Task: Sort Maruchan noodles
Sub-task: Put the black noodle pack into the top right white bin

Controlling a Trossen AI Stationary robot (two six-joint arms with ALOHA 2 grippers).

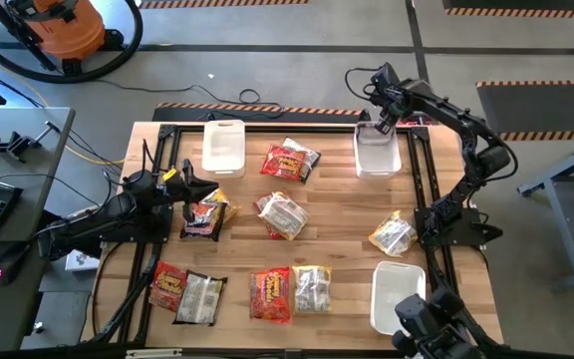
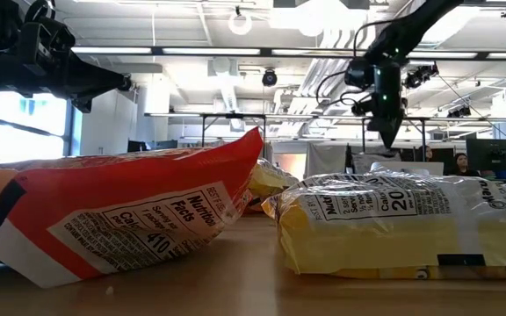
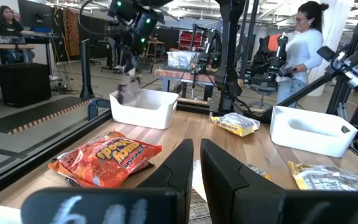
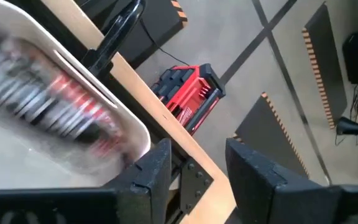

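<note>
Several Maruchan noodle packets lie flat on the wooden table: red ones (image 1: 289,160) (image 1: 270,294) (image 1: 167,286), silvery ones (image 1: 282,214) (image 1: 199,297), yellow-white ones (image 1: 312,287) (image 1: 392,234). My right gripper (image 4: 197,171) stands open above the far-right white bin (image 1: 377,162), pointing slantwise down, with nothing between its fingers. A blurred silver-and-red packet (image 4: 42,106) (image 3: 128,92) is falling into that bin, just below the gripper. My left gripper (image 3: 197,174) rests shut and level at the table's left side, beside a dark-red packet (image 1: 205,214).
Another white bin (image 1: 223,147) stands at the far left and a third (image 1: 397,294) at the near right. A red tool case (image 4: 188,96) lies on the floor beyond the table's far edge. A person (image 3: 300,50) stands in the room behind.
</note>
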